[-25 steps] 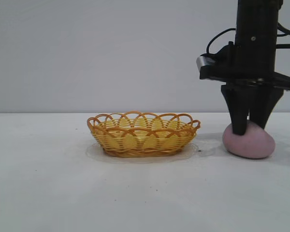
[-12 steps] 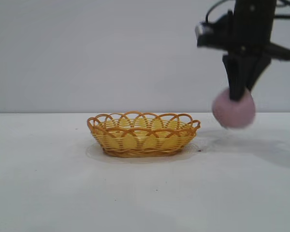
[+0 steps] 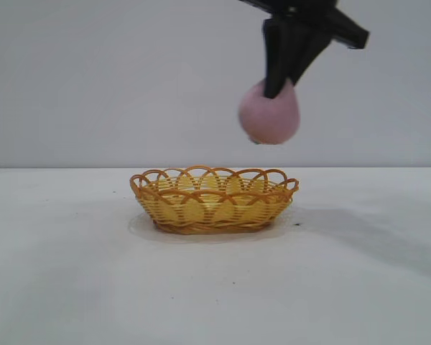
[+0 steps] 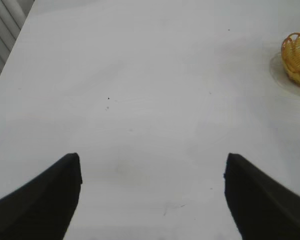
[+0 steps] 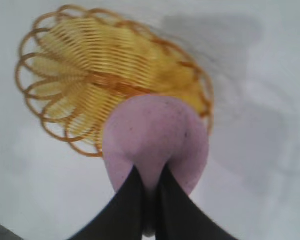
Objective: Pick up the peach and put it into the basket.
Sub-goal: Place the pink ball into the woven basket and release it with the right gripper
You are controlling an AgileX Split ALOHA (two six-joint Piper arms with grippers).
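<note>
Gripping the peach by its top, the right gripper stands pinched shut at upper right; its arm is cropped. Peach hangs under the fingertips, above the basket's right rim.

Left gripper idles, jaws apart.

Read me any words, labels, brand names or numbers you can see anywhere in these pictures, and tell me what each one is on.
There are none to read.
The peach held by the right gripper, the basket, the table, the wall behind and the open left gripper show no writing, label or number.
</note>
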